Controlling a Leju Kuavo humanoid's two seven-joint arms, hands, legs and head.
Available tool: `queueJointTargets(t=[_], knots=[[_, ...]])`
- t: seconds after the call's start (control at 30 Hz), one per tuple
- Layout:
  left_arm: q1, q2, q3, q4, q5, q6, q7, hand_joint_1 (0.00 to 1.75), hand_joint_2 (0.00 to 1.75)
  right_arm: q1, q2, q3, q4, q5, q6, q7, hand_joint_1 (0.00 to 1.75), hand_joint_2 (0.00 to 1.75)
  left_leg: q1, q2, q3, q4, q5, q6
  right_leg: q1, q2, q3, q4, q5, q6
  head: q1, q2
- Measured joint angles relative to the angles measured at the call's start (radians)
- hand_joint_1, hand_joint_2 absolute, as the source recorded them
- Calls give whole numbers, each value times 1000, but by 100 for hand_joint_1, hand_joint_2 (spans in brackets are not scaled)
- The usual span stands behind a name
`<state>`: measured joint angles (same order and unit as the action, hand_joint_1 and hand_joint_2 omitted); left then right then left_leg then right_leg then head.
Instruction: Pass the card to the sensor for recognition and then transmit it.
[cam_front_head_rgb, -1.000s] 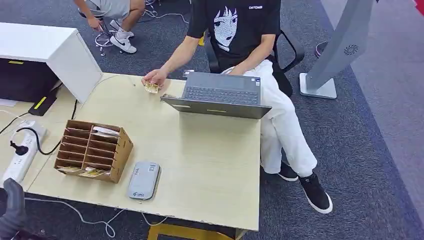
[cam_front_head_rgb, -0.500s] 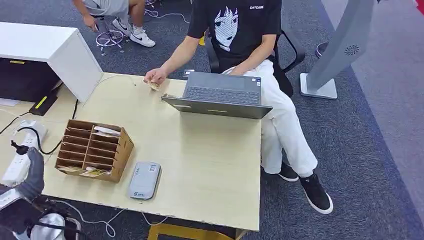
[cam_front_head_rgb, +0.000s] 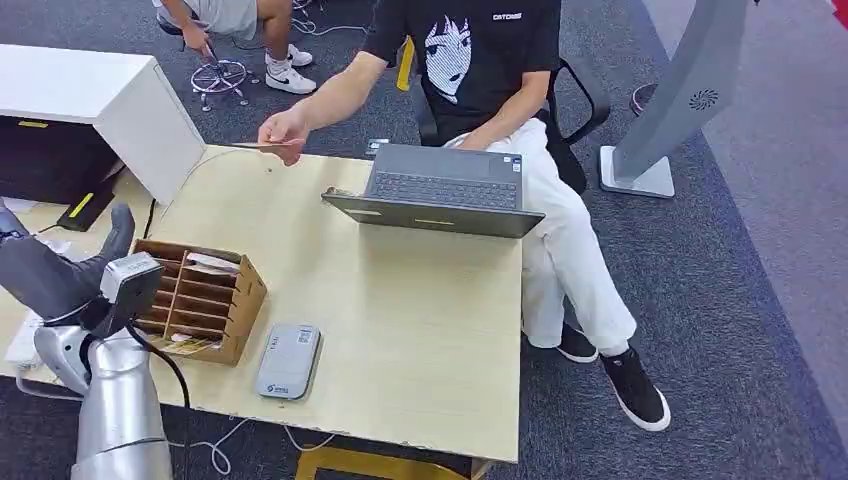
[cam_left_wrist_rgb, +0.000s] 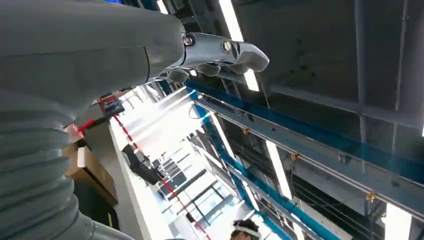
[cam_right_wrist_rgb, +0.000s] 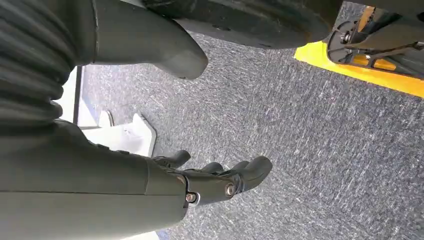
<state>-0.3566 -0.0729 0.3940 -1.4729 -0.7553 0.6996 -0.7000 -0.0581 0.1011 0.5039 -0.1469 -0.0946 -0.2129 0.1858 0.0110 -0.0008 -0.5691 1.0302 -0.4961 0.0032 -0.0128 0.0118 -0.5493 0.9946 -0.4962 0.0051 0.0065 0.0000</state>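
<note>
Beside the cardboard organizer (cam_front_head_rgb: 187, 301), the left hand (cam_front_head_rgb: 55, 270) is raised, fingers spread, holding nothing.

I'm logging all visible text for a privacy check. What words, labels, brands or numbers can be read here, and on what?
Small white chest print on the person's black T-shirt: too small to read surely.
Logo line on the grey sensor: blurred, unreadable.
Stickers on the laptop: too small to read.
Round emblem on the grey stand: a swirl sign, no letters.
Yellow labels on the dark unit: unreadable.
</note>
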Motion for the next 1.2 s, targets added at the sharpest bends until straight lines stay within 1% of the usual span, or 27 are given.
queueJointTargets(t=[0.1, 0.17, 0.23, 0.33, 0.53, 0.83, 1.03, 1.1, 1.2], knots=[[-11, -4, 10, 1, -70, 0, 0, 0, 175, 0, 0, 0, 0, 0, 0, 0, 0, 175, 0, 0, 0, 0, 0, 0, 0, 0, 0, 0, 0, 0, 0, 0], [-39, -9, 31, 5, -127, 0, 0, 0, 175, 0, -1, 0, 0, 0, 0, 0, 0, 175, 0, 0, 0, 0, 0, 0, 0, 0, -1, 0, 0, 0, 0, 0], [-77, -10, 53, 25, -150, 0, 0, 0, 175, -1, -1, 0, 0, 0, 1, 0, 0, 175, 0, 0, 0, 0, 0, 0, 0, 0, 0, 0, 0, 0, 0, 0], [-116, -15, 77, 60, -157, 0, 0, 0, 175, -1, -2, 0, 0, -6, 1, -6, 0, 175, 0, 0, 0, 0, 0, -1, 0, 0, 0, 0, 1, 0, 0, 0], [-123, -31, 81, 69, -159, 0, 0, 0, 175, -5, -2, 0, -1, -15, 0, -10, 0, 175, 0, 0, 0, 0, 0, -1, 0, 0, 0, 0, 1, 0, 0, 0], [-126, -57, 84, 76, -248, 0, 0, 0, 175, -6, -3, 0, -1, -8, -1, -13, 0, 175, 0, 0, 0, 0, 0, 0, 0, 0, 0, 0, 1, 0, 0, 0], [-171, -68, 131, 181, -288, 0, 0, 0, 175, -5, -5, -1, -2, 3, -2, -19, 0, 175, 0, 0, 0, 0, 1, -1, 0, 0, 0, 0, 1, 0, 0, 0], [-191, -68, 153, 230, -325, 0, 0, 0, 175, -6, -5, -1, -2, 3, -2, -19, 0, 175, 0, 0, 0, 0, 1, -1, 0, 0, 0, 0, 1, 0, 0, 0], [-211, -69, 189, 278, -396, 0, 0, 0, 175, -5, -5, -3, -2, 1, -2, -21, 0, 175, 0, 0, 0, 0, 1, -1, 0, 0, 0, 0, 1, 0, 0, 0]])
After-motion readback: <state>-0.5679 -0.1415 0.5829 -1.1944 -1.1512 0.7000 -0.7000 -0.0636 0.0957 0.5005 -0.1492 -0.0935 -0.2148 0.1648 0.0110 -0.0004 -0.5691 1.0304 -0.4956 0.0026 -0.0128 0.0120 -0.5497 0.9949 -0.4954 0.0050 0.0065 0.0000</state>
